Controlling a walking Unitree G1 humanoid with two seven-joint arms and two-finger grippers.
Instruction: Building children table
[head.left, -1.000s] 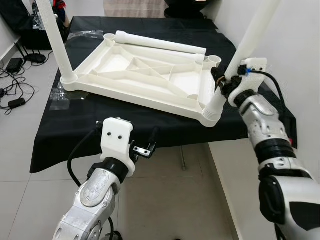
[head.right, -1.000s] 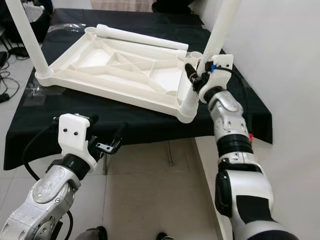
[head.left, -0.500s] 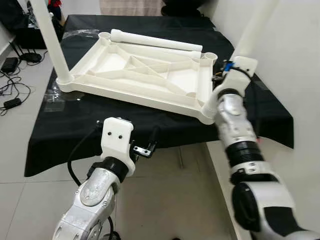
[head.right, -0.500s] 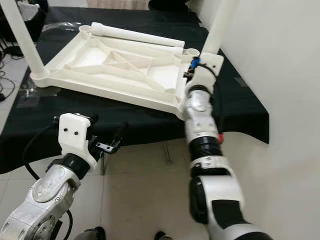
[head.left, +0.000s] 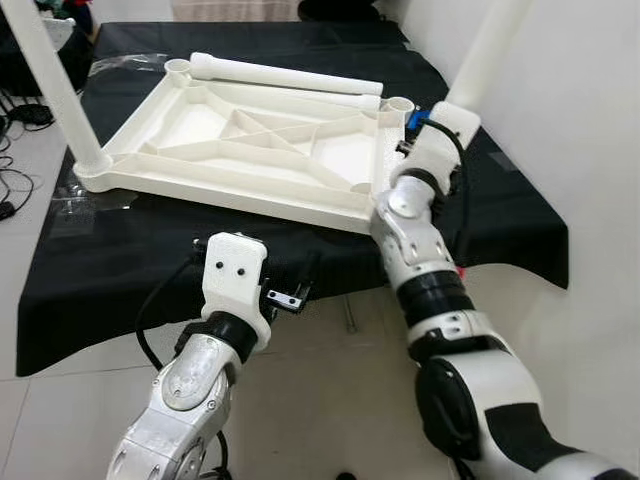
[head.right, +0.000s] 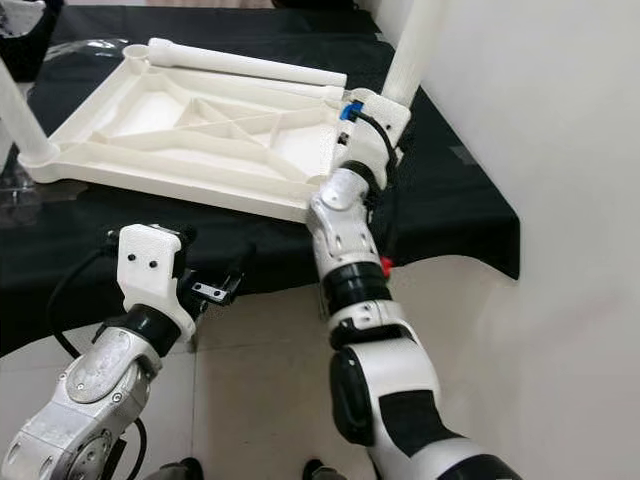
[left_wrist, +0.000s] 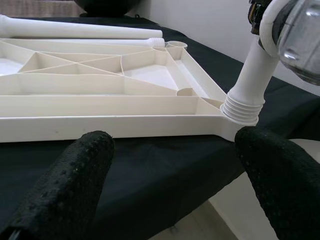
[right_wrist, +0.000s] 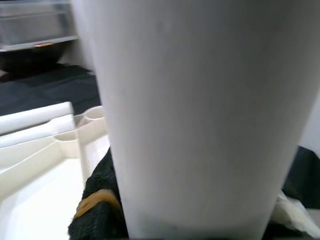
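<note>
right hand (head.left: 432, 135) clamps the upright table leg (head.left: 478, 55); left hand (left_wrist: 170, 165) hangs spread, empty.

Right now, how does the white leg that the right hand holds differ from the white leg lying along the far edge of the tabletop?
The held leg stands upright in the near right corner socket of the upturned tabletop; the loose leg lies flat, joined to no socket. The right hand grips the held leg; nothing touches the loose leg. Both are plain white tubes.
</note>
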